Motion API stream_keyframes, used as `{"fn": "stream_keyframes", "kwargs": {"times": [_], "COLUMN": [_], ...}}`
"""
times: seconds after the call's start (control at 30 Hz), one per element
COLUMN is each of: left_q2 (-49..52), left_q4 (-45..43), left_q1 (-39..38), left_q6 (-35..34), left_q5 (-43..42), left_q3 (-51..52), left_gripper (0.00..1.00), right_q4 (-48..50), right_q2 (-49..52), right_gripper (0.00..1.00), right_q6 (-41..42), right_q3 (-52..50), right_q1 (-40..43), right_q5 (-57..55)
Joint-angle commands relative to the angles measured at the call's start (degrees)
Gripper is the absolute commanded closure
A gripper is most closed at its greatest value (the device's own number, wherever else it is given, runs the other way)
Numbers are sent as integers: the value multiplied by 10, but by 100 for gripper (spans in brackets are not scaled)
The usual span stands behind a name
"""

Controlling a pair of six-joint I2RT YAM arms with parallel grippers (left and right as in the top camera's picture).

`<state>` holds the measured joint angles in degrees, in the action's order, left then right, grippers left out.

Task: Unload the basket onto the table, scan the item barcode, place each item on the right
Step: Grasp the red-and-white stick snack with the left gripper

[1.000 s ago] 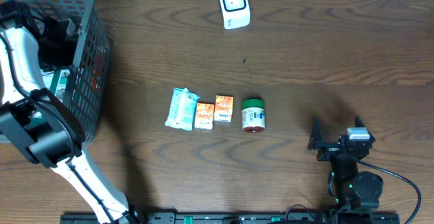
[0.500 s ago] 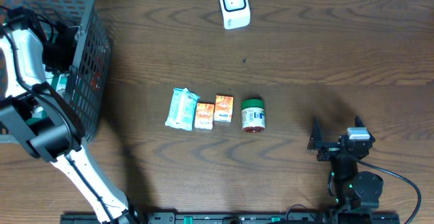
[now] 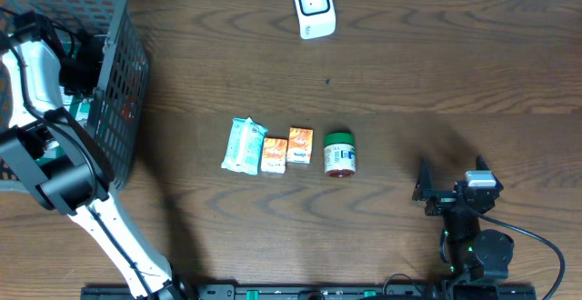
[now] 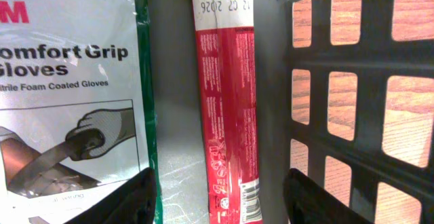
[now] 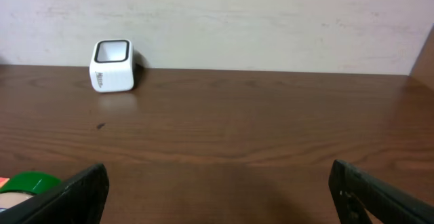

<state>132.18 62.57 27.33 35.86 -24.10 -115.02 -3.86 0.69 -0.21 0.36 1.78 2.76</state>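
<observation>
The red packet [image 4: 227, 102] lies lengthwise on the floor of the basket [image 4: 366, 68], between the gloves pack [image 4: 68, 81] and the basket's lattice wall. The left gripper [image 4: 220, 200] is straddling its lower end. Its jaws are partly open, one finger [image 4: 129, 203] over the edge of the gloves pack and the other beside the wall, with a gap on each side of the packet. Nothing is held.

Compared with a second ago, the overhead view shows the left arm shifted a little toward the basket's right wall. The right arm and everything on the table [image 3: 409, 82] lie as they did.

The gloves pack reads "omfort Grip Gloves" and "itrile Foam Coated Gloves", with a red "M" at its cut-off corner. The packet's white top carries a printed code with "2026" in it; its other print is too small to read.

Out on the table sit a pale blue pack [image 3: 244, 145], two orange boxes [image 3: 274, 155] [image 3: 300, 145] and a green-lidded jar [image 3: 339, 153] in a row. The white scanner [image 3: 314, 7] stands at the far edge. The right gripper [image 3: 452, 168] rests near the front edge, jaws spread wide and empty.
</observation>
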Motion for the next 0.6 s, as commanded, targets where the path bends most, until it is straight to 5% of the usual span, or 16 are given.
{"fn": "stream_keyframes", "kwargs": {"times": [0.0,0.57], "left_q2": [7,7], "left_q4": [-2,-92], "left_q1": [1,-8], "left_q6": [1,-19], "left_q5": [-10,28], "left_q3": [4,82], "left_gripper": [43,44], "right_q4": [-3,-3], "right_q2": [-3,-3], "right_gripper": [1,1], "right_q6": [4,4], "right_q3": [0,-1], "right_q1": [-7,-7], "right_q5": [-3,-3]}}
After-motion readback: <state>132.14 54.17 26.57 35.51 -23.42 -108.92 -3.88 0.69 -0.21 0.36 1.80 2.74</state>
